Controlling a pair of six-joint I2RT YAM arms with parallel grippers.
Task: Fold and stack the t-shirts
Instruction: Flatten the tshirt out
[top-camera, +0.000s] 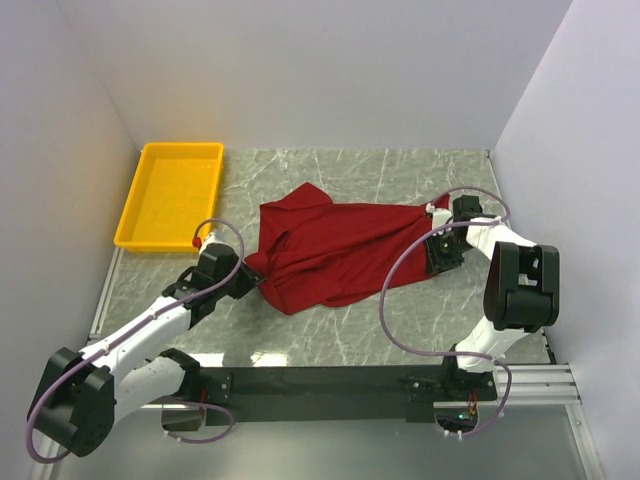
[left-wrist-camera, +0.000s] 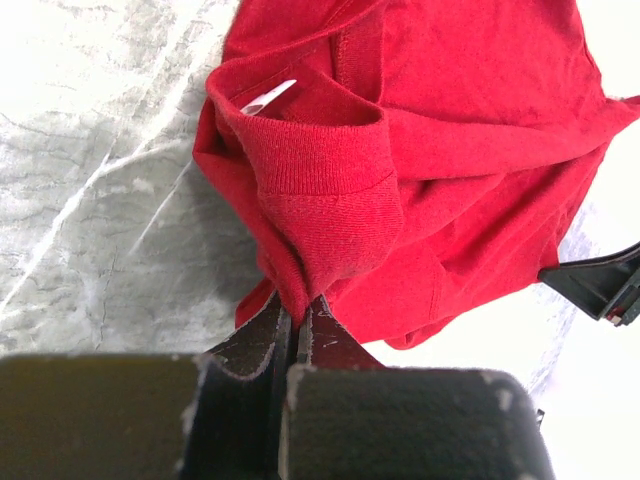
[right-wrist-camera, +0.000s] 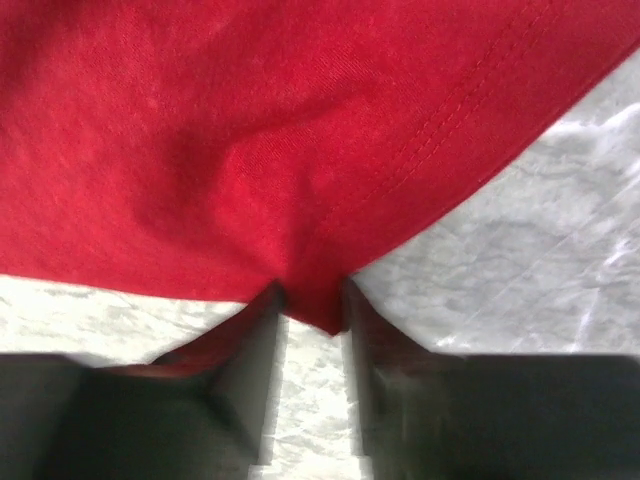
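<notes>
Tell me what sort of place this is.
Probably a robot test cell in a lab: plain white walls box in a marble-patterned table, a left arm and right arm are bolted to a rail, with a yellow tray and red t-shirt on it.

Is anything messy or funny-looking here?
Yes. The t-shirt lies crumpled in a lumpy heap on the table, not spread flat. Its neck end is bunched and folded over where the left gripper pinches it.
</notes>
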